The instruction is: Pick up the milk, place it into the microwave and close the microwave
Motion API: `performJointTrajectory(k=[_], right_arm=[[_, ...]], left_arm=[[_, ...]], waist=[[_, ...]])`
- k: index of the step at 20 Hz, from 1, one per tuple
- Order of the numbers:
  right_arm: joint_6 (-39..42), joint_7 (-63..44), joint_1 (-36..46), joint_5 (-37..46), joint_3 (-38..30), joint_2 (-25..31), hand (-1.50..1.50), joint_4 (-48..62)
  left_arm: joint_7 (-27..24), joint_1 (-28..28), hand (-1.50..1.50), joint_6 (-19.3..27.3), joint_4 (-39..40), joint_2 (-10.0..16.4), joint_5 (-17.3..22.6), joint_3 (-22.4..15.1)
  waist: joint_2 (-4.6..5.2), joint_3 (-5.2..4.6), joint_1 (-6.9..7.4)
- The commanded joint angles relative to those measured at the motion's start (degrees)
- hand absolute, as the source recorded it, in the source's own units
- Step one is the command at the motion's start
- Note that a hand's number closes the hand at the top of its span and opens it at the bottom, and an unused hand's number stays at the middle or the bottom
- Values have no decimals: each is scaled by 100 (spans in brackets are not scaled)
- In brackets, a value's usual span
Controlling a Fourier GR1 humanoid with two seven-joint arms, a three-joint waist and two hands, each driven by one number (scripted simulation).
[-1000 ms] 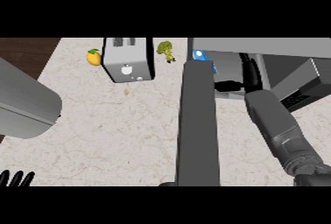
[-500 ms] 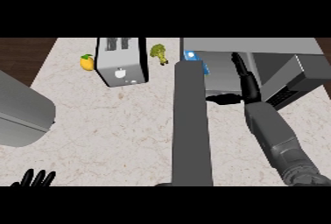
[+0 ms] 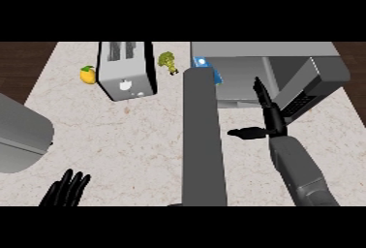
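The microwave point(image 3: 265, 49) stands open, and its door point(image 3: 204, 145) comes toward the viewer. The milk point(image 3: 205, 63) shows at the left edge of its opening, partly hidden by the door; how deep it sits I cannot tell. The right hand point(image 3: 270, 116) is empty, fingers straight and thumb spread, and it has come back from the cavity since half a second ago. The left hand point(image 3: 64, 191), spread at the lower edge, shows more than before.
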State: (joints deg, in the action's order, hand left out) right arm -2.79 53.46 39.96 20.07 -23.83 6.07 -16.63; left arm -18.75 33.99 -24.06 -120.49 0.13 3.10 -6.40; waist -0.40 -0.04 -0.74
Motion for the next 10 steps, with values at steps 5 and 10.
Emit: performJointTrajectory(k=[5,10], right_arm=[[893,180,-1335,-239,344,-205,-150,-1228],[1204,-205,-2198,-410,571,-254,-150,-2531]], left_arm=[[606,-457,150,30,213,52,-255,-556],[954,-885,150,290,370,-11,-883,-1096]], waist=[[-39,-8,-142],[-52,-13,-168]])
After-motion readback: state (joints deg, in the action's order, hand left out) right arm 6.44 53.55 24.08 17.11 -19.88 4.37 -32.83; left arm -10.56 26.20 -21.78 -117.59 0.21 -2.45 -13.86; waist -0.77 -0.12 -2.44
